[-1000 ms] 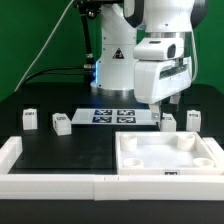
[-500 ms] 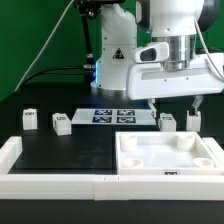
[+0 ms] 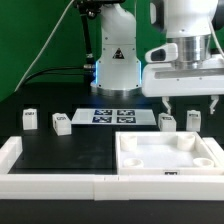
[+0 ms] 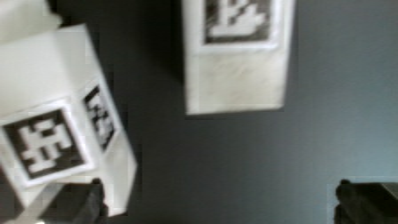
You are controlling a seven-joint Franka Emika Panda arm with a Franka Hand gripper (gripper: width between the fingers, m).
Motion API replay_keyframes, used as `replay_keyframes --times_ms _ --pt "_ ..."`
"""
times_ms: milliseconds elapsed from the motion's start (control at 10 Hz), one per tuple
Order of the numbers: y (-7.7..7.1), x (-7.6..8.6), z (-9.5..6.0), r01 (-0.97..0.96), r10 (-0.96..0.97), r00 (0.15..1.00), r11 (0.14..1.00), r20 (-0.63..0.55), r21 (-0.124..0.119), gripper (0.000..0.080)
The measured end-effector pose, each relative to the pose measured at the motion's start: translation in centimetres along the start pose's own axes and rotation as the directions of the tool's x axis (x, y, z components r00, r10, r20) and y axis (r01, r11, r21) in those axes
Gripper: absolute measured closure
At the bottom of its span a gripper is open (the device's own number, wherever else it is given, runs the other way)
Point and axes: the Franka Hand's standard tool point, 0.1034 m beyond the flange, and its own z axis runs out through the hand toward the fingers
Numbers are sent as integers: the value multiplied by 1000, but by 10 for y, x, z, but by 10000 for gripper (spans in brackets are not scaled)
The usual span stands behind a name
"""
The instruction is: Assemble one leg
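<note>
While the gripper (image 3: 190,105) hangs above the far right part of the black table (image 3: 90,150), its jaws stand spread wide and hold nothing. In the wrist view the dark fingertips (image 4: 365,195) show with only bare table between them.

All four legs lie loose in a row across the far side of the table. The rightmost leg (image 3: 193,119) sits just beyond the open jaws, level with their middle. Its neighbour (image 3: 167,121) lies just beside it, under the finger on the exterior view's left. The other two legs, one (image 3: 30,119) and another (image 3: 62,123), lie well apart from these on the exterior view's left. The marker board (image 3: 122,115) lies between the two pairs.

The white square tabletop (image 3: 140,168) rests near the front on the exterior view's right, rims up, and no leg is fitted to it.

The task looks to be at its very start, since nothing is picked up or joined. What is left is, by my reading, the whole job. The gripper must come down over one leg, most likely the rightmost, and close on it. It must then carry the leg to a corner of the tabletop and fix it in.
</note>
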Motion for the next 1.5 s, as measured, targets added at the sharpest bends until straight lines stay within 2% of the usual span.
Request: replay_keyframes --times_ms 100,300,600,800,1100,1200,1300,1500 --pt "-4 -4 0 13 -13 1000 1000 1 3 151" --pt "-3 -3 0 14 -14 1000 1000 1 2 151" --pt "0 -3 1 31 -30 998 999 57 -10 151" --pt "15 -3 6 79 -73 982 997 177 -22 151" --pt "14 -14 8 64 -37 896 997 443 -46 151" --pt "14 -21 6 63 -19 825 996 564 -58 151" --pt "11 -17 7 60 -12 793 996 609 -59 151" --pt "11 -24 3 65 7 674 995 739 -70 151"
